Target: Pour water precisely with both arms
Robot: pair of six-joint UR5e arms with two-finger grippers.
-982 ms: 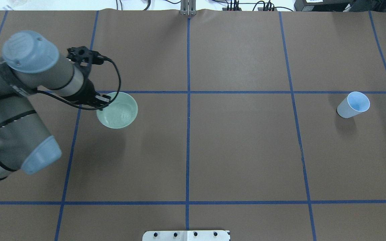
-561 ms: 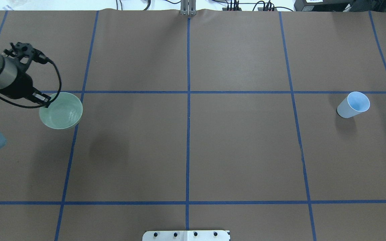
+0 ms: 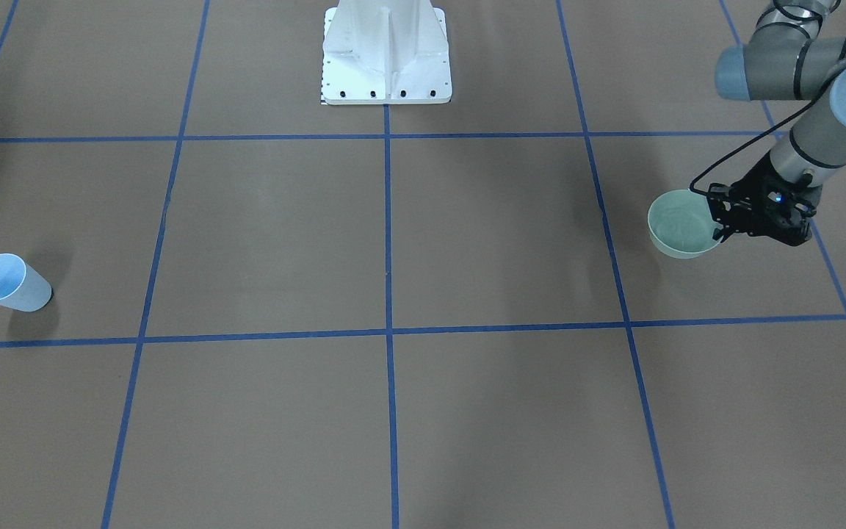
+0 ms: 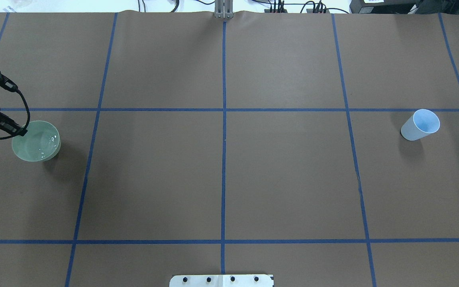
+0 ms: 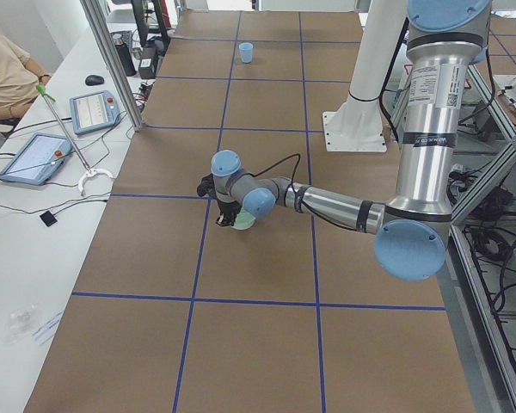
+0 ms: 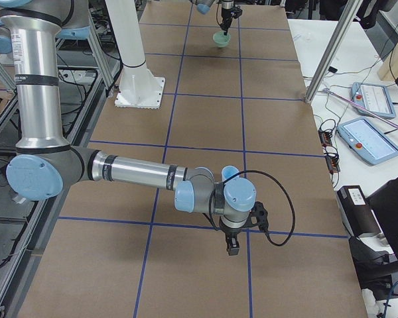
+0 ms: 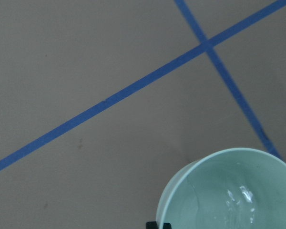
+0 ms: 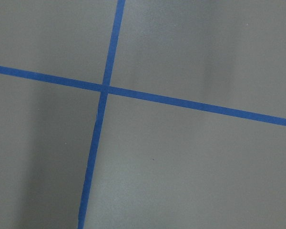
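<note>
- The left gripper is clamped on the near-left rim of the pale green bowl, out at the far left end of the table.
- The water sits in that bowl, showing as glints and a ripple on the bottom.
- The bowl looks level and seems to hang just clear of the table, judging by its offset shadow.
- The blue cup stands upright with its mouth open, well apart at the right end, straight across from the bowl.
- The right gripper hangs out past the cup, pointing down at a tape crossing; I cannot tell how its jaws stand.
- To my eye the right arm is much nearer the cup, so bowl and cup must be brought together before any pour.
</note>
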